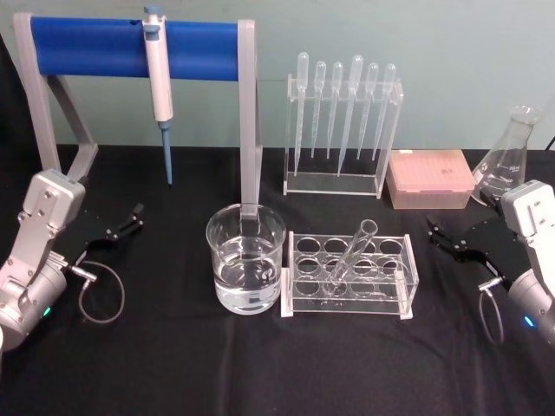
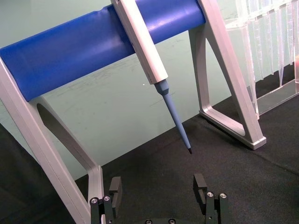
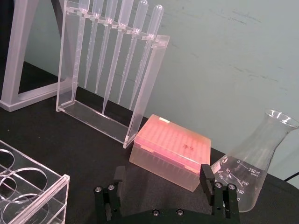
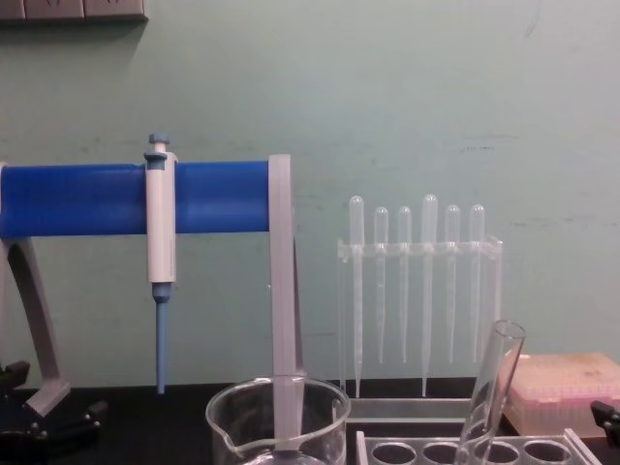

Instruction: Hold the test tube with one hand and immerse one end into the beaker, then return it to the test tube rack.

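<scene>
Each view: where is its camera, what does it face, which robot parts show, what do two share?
Head: high, looking down at beaker, test tube; left gripper, right gripper flank them.
Chest: low, facing across; pipettor.
Left wrist: faces pipettor; own fingers open.
Right wrist: faces flask; own fingers open.
Head, chest share beaker.

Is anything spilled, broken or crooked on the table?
Nothing is spilled or broken. The only crooked thing is the test tube, which leans in its rack instead of standing straight. The beaker beside it stands upright with liquid inside. The left gripper and right gripper rest open at the sides.
</scene>
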{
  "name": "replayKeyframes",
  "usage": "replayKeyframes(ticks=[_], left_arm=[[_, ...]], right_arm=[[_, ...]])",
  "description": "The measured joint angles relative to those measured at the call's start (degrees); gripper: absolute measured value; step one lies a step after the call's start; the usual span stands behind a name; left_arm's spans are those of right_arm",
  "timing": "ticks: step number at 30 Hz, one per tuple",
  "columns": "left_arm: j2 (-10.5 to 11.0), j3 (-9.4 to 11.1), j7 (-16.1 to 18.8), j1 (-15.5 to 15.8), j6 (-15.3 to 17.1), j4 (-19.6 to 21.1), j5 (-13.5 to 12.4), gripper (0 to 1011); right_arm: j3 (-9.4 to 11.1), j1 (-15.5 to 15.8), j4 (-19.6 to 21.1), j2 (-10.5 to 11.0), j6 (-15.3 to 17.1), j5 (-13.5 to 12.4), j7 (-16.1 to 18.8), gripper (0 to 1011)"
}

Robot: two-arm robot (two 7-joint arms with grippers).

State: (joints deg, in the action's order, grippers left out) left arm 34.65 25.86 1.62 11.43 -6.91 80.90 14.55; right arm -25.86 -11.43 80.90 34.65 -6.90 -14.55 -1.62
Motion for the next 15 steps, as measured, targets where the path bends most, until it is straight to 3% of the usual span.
replayKeyframes(ticks=[15], left_arm=[[0.0, 0.0, 0.0, 0.0, 0.0, 0.0, 0.0, 1000]], right_arm=[[0.0, 0.0, 0.0, 0.0, 0.0, 0.0, 0.0, 1003]])
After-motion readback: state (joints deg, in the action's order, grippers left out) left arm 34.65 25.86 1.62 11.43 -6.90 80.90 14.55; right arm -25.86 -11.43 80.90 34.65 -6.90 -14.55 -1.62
